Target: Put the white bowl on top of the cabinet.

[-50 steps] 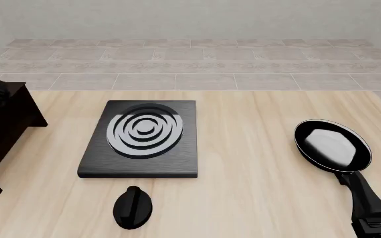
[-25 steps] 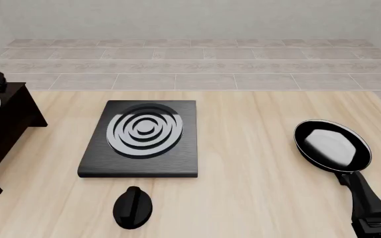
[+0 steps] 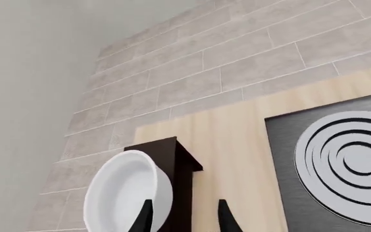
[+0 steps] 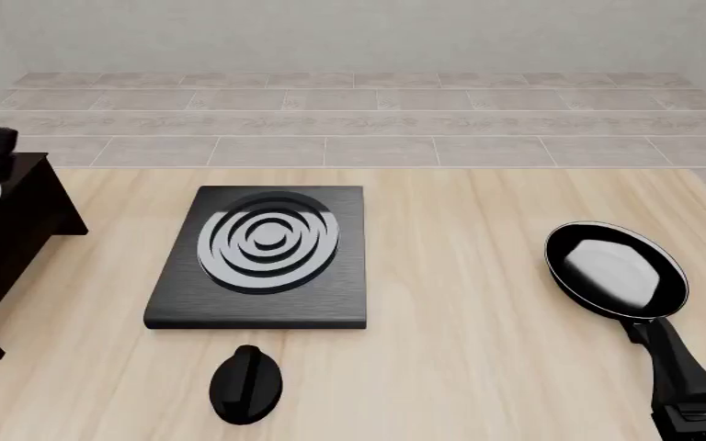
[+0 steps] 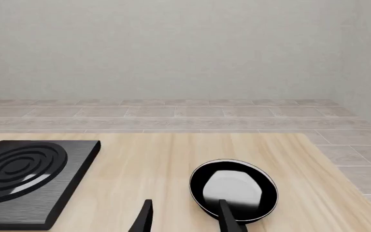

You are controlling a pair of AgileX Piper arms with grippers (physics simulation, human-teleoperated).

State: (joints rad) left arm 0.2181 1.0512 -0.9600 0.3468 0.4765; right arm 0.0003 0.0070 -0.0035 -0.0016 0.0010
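White bowl (image 3: pixel 129 193) upright on cabinet (image 3: pixel 180 193), mouth upward, just beside the empty, parted left gripper (image 3: pixel 184 217).

Light wood-grain table (image 4: pixel 476 276) is seen ahead of both end effectors; beige tiled floor (image 4: pixel 353 119) is laid beyond it, closed off by a plain grey wall (image 4: pixel 353 32). Even, diffuse lighting.

Shows a round black frying pan (image 5: pixel 234 189) with white glare on pale wooden table (image 5: pixel 147 164) (between two dark fingertips (image 5: pixel 143 218)), flat black ringed stove plate (image 5: pixel 27 174) well apart.
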